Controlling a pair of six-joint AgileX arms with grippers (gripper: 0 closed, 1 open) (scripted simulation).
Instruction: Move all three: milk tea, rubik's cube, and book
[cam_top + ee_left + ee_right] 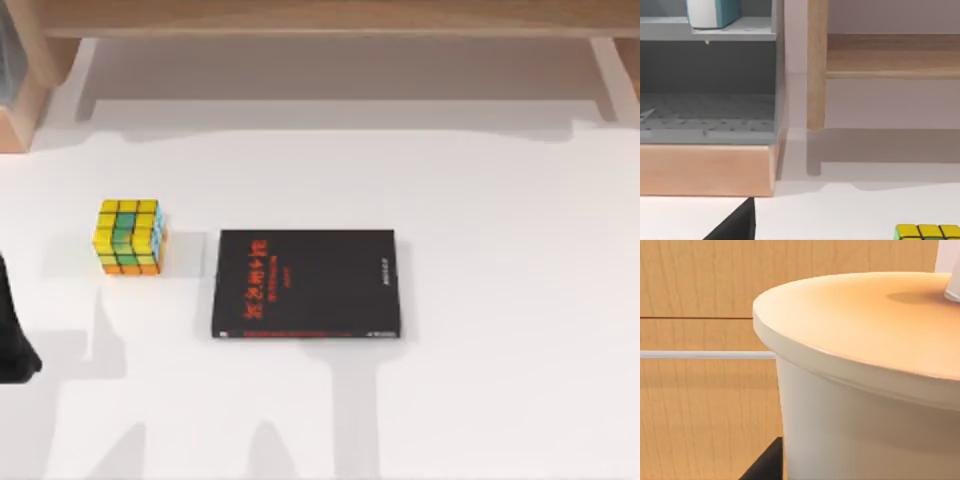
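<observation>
Nearby, rubik's cube [130, 236] sits beside book [308, 284].

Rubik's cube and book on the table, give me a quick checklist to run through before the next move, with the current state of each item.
1. Rubik's cube free on the table, nothing on top: ok.
2. Book lying flat, black cover up, apart from the cube: ok.
3. Milk tea secured: cannot tell; the right wrist view has a white lidded cup very close against wooden panels, but no grip is visible.
4. Left arm out of the way: ok, it sits at the table's left edge, away from the cube.
5. Left end effector's state: cannot tell.
6. Right end effector's state: cannot tell.
</observation>
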